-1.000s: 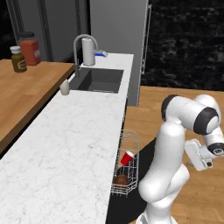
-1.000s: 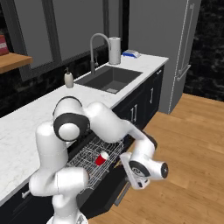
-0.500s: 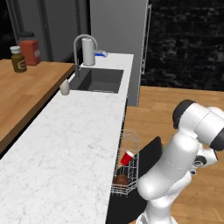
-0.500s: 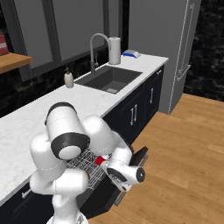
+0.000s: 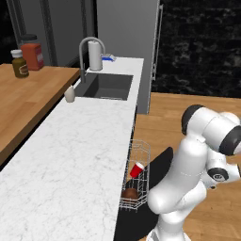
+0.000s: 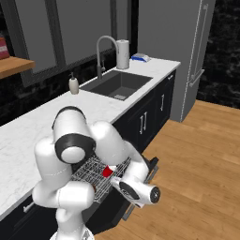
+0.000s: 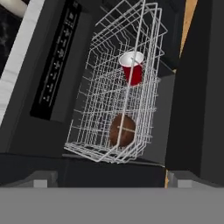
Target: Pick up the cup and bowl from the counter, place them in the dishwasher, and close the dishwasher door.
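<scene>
The red cup [image 7: 132, 68] lies tilted in the dishwasher's white wire rack [image 7: 98, 87], and the dark brown bowl [image 7: 122, 130] rests nearer the rack's front end. My gripper [image 7: 111, 183] hangs low beside the rack, open, with nothing between its fingertips. The black dishwasher door [image 7: 197, 96] stands open at the right of the hand view. From the base, the cup [image 5: 137, 169] and bowl [image 5: 130, 193] sit in the pulled-out rack [image 5: 141, 150], below the white marble counter [image 5: 70, 155]. The door [image 5: 160, 164] slants up beside my arm. The cup [image 6: 108, 171] also shows behind my forearm.
A sink [image 5: 106, 87] with a curved tap [image 5: 87, 49] is set in the counter's far end, with a soap bottle [image 5: 69, 94] beside it. Jars [image 5: 28, 54] stand on the wooden ledge at left. A tall grey fridge [image 6: 197, 56] stands past the cabinets; wooden floor [image 6: 197, 154] lies open to the right.
My arm has folded and the hand has sunk lower, closer to the open door and rack. The cup and bowl stay put in the rack.
</scene>
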Available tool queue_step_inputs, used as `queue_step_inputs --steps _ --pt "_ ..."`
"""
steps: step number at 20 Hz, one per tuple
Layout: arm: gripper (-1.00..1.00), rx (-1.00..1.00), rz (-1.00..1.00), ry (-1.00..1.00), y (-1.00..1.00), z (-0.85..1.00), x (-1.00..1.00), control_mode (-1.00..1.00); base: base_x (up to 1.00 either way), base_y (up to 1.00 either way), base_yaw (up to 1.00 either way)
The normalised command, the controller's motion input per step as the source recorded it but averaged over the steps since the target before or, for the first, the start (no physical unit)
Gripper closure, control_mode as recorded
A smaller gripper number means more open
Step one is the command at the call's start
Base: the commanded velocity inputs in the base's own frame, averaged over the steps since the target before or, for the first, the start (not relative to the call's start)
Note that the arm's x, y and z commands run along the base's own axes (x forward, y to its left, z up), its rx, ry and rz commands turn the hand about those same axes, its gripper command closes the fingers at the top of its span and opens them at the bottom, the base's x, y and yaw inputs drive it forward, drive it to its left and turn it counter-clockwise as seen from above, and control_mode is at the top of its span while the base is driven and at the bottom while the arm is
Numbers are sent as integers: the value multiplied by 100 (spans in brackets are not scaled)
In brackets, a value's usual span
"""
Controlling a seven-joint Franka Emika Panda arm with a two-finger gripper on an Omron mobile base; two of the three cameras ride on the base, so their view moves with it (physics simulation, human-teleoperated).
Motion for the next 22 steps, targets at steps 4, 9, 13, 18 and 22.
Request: queue_step_inputs --steps 4,9,13,18,22 --pt "-100 18 4 -6 -100 4 -7 -100 0 0 0" --pt "-100 26 2 0 -100 0 0 -100 0 0 0" --pt "-100 29 1 0 -100 -8 0 -100 0 0 0" --pt "-100 30 0 0 -100 -26 -3 -100 0 0 0" --pt "-100 26 4 -3 -69 -64 -9 -100 0 0 0"
